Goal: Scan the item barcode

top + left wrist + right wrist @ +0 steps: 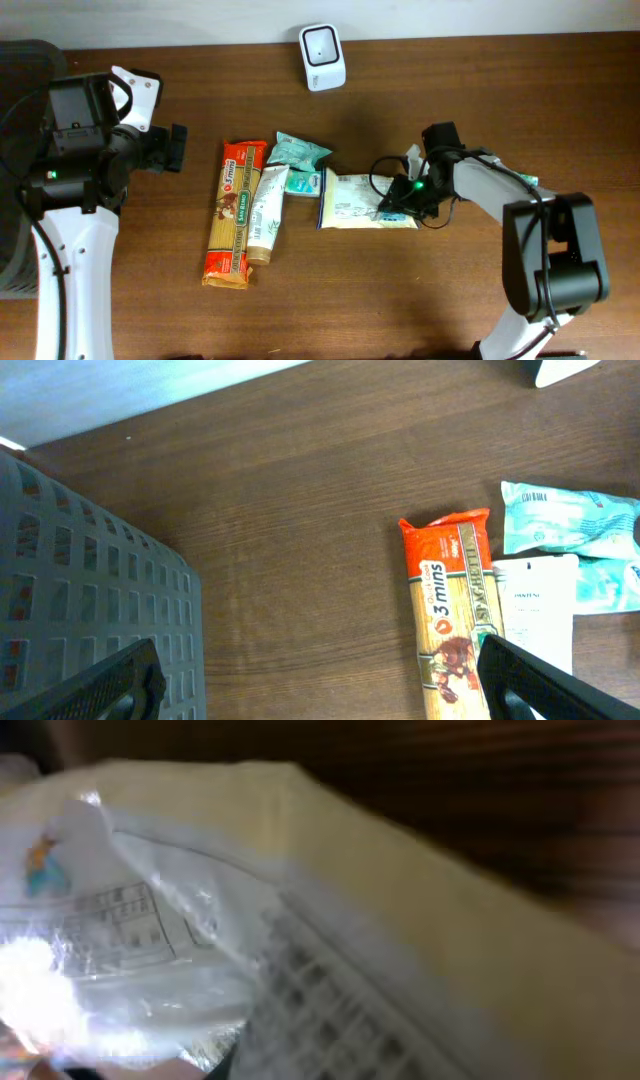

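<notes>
My right jaws are at the right edge of the pale packet, which is tipped up off the bench just right of the other goods. It fills my wrist view so close and blurred that I cannot tell whether they are clamped on it. My left jaws stand wide apart left of the pasta pack, well apart from the packet.
</notes>
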You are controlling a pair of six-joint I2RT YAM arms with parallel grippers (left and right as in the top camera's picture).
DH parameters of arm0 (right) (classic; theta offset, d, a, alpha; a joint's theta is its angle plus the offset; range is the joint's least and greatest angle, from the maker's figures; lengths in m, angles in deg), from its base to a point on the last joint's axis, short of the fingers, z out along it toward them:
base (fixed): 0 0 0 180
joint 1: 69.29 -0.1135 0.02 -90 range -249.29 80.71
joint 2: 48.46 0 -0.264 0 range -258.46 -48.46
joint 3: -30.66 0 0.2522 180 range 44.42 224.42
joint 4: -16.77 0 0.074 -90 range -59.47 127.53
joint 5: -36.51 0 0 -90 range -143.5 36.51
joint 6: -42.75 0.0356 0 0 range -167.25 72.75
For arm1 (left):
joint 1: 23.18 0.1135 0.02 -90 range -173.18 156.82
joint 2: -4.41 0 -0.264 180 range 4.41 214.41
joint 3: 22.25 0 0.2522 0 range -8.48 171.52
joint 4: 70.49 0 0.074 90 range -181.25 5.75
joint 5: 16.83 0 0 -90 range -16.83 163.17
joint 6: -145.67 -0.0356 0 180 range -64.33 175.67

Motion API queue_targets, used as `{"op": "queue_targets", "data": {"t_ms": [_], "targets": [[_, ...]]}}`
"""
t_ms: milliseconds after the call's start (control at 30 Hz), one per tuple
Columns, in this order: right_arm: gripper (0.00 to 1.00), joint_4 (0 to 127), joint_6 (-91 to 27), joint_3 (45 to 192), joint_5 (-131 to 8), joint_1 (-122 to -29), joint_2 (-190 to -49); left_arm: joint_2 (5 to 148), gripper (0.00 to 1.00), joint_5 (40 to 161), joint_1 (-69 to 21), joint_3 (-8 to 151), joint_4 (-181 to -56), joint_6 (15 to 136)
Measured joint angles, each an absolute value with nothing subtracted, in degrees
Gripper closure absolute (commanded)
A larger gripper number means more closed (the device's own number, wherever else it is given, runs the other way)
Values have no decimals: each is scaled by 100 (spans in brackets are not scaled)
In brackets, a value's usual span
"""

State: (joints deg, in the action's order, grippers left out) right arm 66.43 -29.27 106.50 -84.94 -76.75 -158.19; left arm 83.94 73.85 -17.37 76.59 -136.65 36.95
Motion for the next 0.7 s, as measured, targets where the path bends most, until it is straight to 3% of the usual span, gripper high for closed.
{"op": "queue_targets", "data": {"t_ms": [200,367,700], "targets": [[96,6667,-3034,10650,-8876,-7522,-15874,8394,1,7385,-1737,7659,-13659,3695],[96,7576,-3598,10795,-8922,-7452,-15677,8394,1,7385,-1737,7659,-13659,3695],[96,8171,-4772,11385,-8627,-7450,-12803,8394,1,7385,-1737,7659,-13659,3695]]}}
